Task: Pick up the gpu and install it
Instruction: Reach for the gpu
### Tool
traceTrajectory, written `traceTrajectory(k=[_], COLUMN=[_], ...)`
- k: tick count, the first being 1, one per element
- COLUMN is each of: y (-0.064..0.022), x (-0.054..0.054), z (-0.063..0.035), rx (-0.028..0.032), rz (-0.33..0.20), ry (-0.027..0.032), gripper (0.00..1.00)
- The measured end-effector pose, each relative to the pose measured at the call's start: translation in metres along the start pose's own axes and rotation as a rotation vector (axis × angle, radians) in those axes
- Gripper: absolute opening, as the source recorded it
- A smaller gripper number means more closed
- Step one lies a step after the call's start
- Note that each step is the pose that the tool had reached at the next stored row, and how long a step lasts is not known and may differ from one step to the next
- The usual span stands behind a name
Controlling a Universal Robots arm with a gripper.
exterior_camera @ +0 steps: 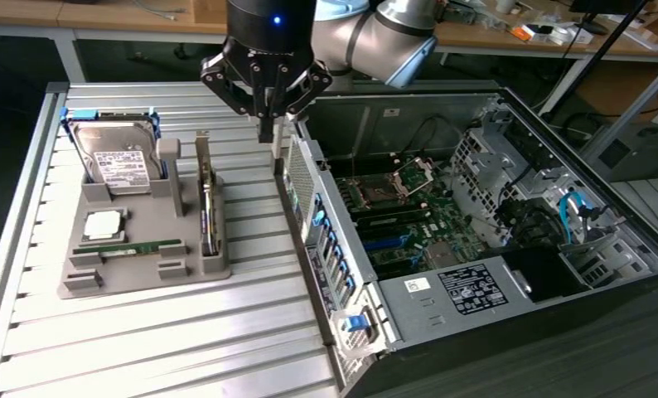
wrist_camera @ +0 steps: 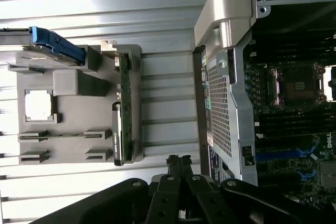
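The gripper (exterior_camera: 269,133) hovers empty, fingers together, just beside the gray tray (exterior_camera: 124,267). The gpu (exterior_camera: 205,199) stands on edge in that tray.

I'm running this from afar, and the place looks to me like a robotics lab or electronics workshop. The arm (exterior_camera: 384,29) hangs over a slatted metal table (exterior_camera: 141,332), where an open PC case (exterior_camera: 326,240) lies with its motherboard (exterior_camera: 401,224) bare. Beside it, to the exterior view's left, a grey tray (exterior_camera: 141,274) holds loose parts: a hard drive (exterior_camera: 119,162), a gpu (exterior_camera: 205,195), a memory stick (exterior_camera: 130,246). Along the far side run wooden benches (exterior_camera: 119,12) strewn with cables (exterior_camera: 163,10), and at the exterior view's right stands an aluminium frame (exterior_camera: 639,108).
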State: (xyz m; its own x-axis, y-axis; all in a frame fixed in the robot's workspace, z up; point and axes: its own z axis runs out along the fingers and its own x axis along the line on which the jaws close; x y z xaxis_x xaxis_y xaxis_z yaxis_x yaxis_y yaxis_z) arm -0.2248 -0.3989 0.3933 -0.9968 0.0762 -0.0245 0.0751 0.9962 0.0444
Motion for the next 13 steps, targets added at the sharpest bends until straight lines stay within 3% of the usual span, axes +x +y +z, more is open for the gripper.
traceTrajectory(k=[13], y=[-0.0009], x=[0.012], z=[-0.0004], rx=[0.0], rz=[0.0], ry=[0.0001], gripper=[0.11])
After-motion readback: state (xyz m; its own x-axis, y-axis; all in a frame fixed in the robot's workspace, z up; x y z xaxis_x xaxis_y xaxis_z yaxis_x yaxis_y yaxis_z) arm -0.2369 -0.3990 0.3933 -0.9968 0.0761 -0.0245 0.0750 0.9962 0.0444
